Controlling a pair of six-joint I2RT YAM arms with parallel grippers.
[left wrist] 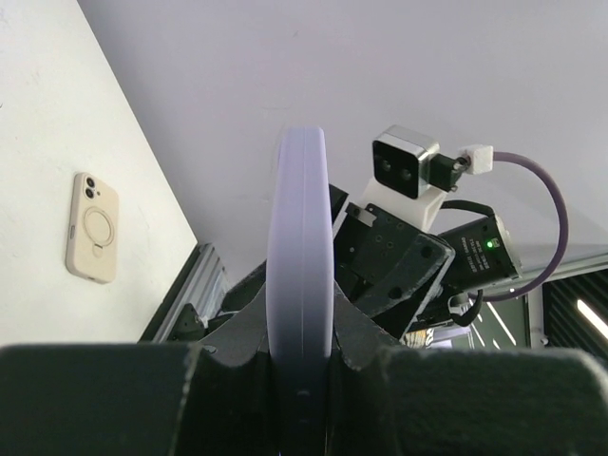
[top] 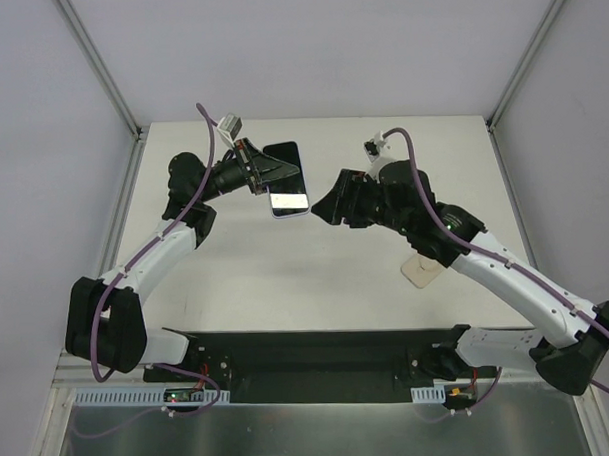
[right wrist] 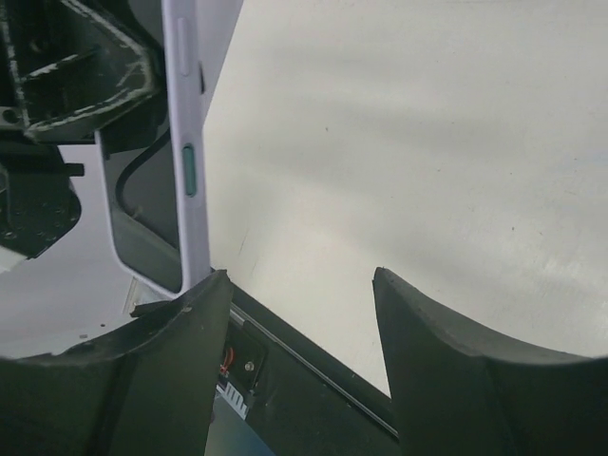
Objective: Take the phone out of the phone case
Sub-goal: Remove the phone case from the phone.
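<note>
My left gripper (top: 266,175) is shut on a phone (top: 288,181) with a dark screen in a lavender case and holds it in the air above the far middle of the table. In the left wrist view the phone (left wrist: 299,247) stands edge-on between my fingers (left wrist: 228,332). My right gripper (top: 322,209) is open and empty, just right of the phone. In the right wrist view the phone (right wrist: 185,142) stands just beyond the left fingertip (right wrist: 195,304). Another phone, in a beige case (top: 422,271), lies flat on the table, partly under my right arm; it also shows in the left wrist view (left wrist: 92,228).
A black base plate (top: 309,353) runs along the table's near edge. Metal frame posts (top: 99,65) and white walls bound the table at the back and sides. My right wrist camera (left wrist: 404,163) sits to the right of the phone.
</note>
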